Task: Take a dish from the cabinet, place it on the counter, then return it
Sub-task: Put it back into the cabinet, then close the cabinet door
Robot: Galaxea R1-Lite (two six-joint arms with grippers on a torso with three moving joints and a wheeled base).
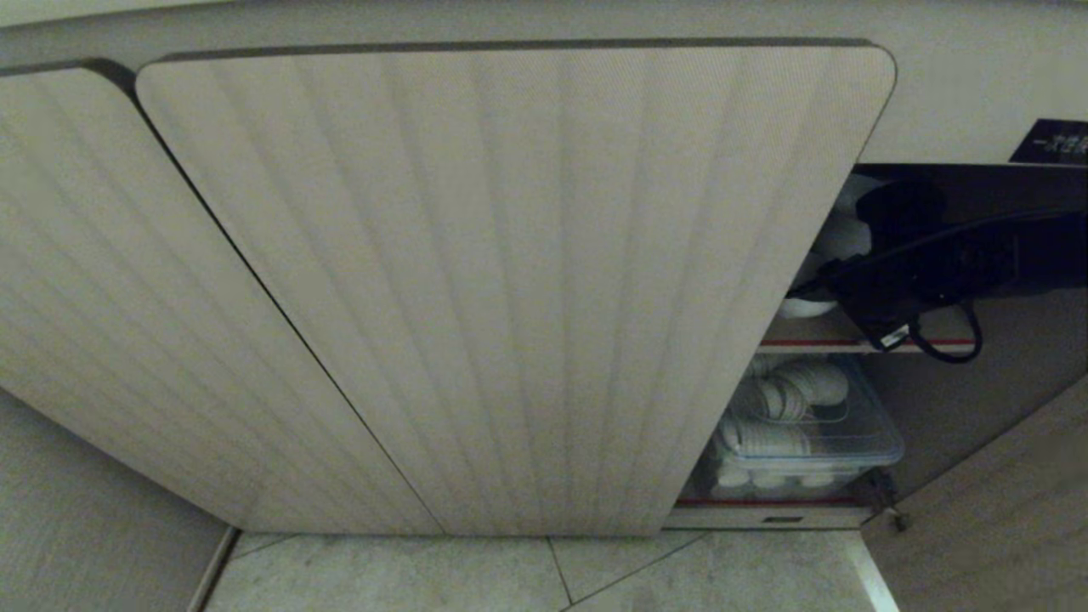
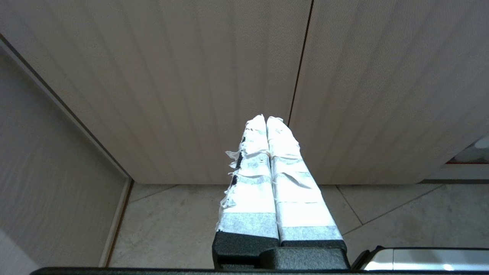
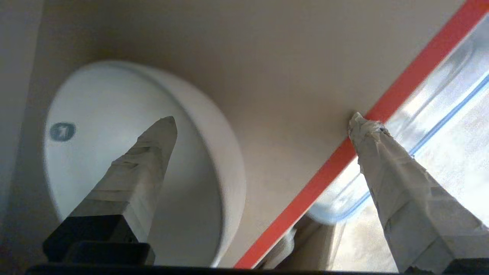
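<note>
The right gripper (image 3: 263, 120) hangs released beside the bowl (image 3: 126, 152) on the cabinet (image 1: 510, 280) shelf (image 3: 290, 95); stiff, smooth and likely breakable, it seems best pinched across its rim.

Cabinet (image 1: 510, 280) doors beige with vertical ribbed wood-grain stripes, dark seam lines between them; inner shelf (image 3: 290, 95) tan-beige with a bright red front edge, and a small black label (image 1: 1054, 143) with white characters top right. Dish (image 3: 114, 152) plain white with a small blue-grey round mark inside, clear plastic bin (image 1: 858, 433) with a thin blue rim line holds white dishes, floor tiles (image 1: 527, 574) pale grey-green marbled with dark grout lines. Left gripper (image 2: 266, 119) and right gripper (image 3: 263, 121) have fingers wrapped in white tape on black bodies; right arm and its cable black.
</note>
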